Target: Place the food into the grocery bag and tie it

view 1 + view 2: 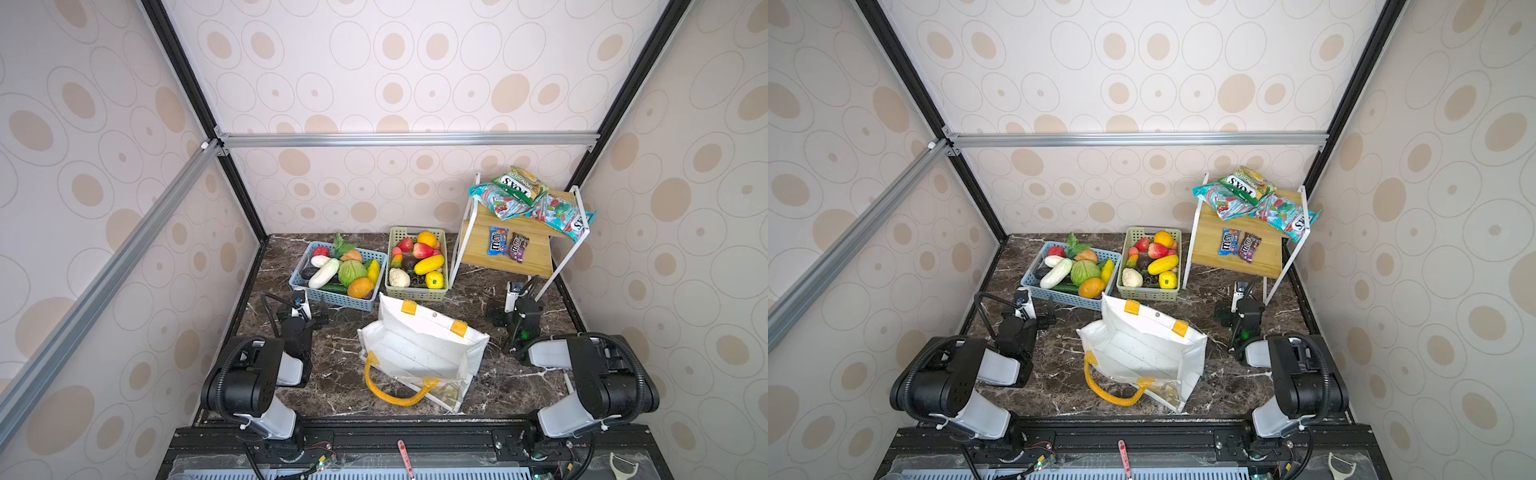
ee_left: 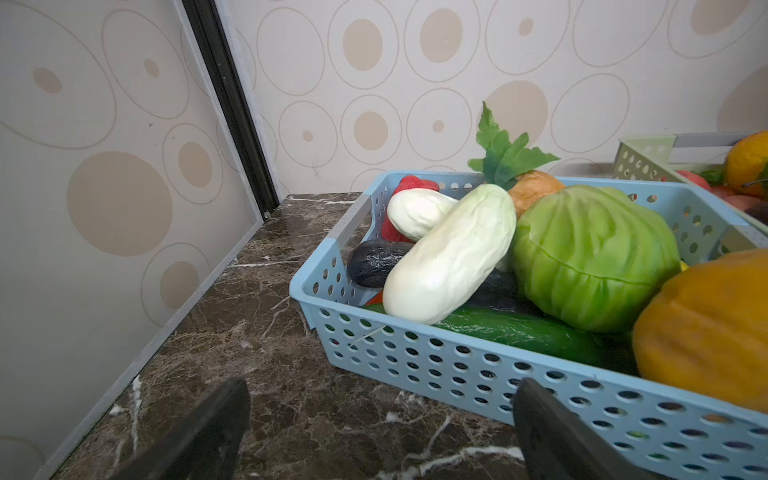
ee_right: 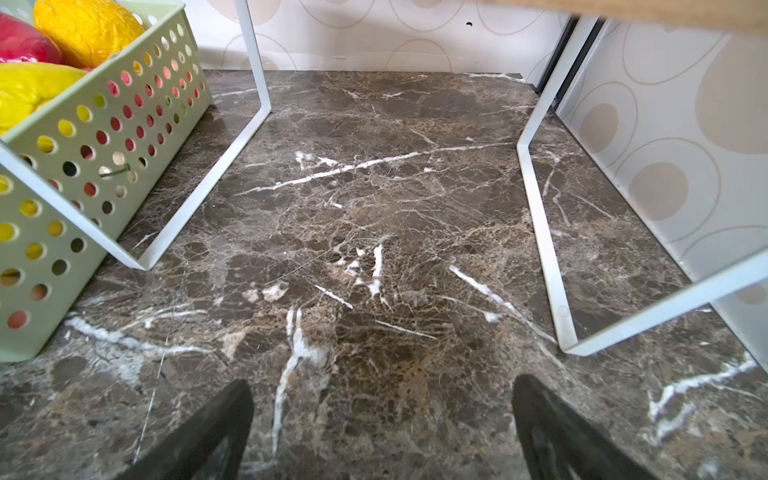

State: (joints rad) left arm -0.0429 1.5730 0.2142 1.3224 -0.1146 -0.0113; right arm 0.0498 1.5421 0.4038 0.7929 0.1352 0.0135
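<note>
The grocery bag (image 1: 419, 353) stands open at 6 o'clock. The left gripper (image 2: 380, 399) at 9 and right gripper (image 3: 382, 395) at 3 both gape wide, holding nothing. Plastic food (image 1: 352, 272) fills the blue basket (image 1: 332, 300) at 11 and green basket (image 1: 415, 294) at 12; snack packets (image 1: 497, 241) lie on the shelf (image 1: 532, 257) at 2.

Big white boxy tote with yellow-orange handles (image 1: 419, 332) sits front-centre on the dark marble tabletop (image 1: 336, 361). Just behind it, blue perforated plastic basket (image 1: 338, 300) left, green perforated plastic basket (image 1: 415, 294) just beside it on the right, both holding plastic fruit and veg (image 1: 352, 272). Far right, the wooden-topped white wire shelf (image 1: 478, 251) carries crinkly snack packets (image 1: 497, 241), bigger ones behind, probably a tier higher.
</note>
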